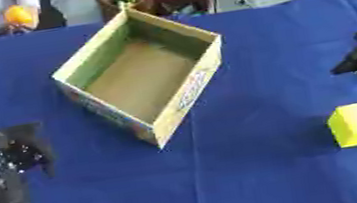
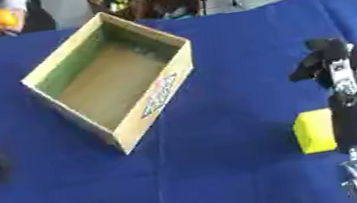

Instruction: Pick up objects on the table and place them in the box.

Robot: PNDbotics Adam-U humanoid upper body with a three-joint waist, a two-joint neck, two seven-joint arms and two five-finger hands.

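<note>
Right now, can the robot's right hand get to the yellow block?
Probably yes. The yellow block lies alone on the blue cloth, right beside the right arm, with nothing in between. The right hand sits just beyond it, so it would have to pull back a little.

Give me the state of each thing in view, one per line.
cardboard box: open at the top, upright, nothing visible inside.
yellow block: on the blue tablecloth, outside the box, beside the right arm, not held.
right hand: fingers curled, holding nothing, beyond the block.
left hand: fingers curled, holding nothing, left of the box.
</note>
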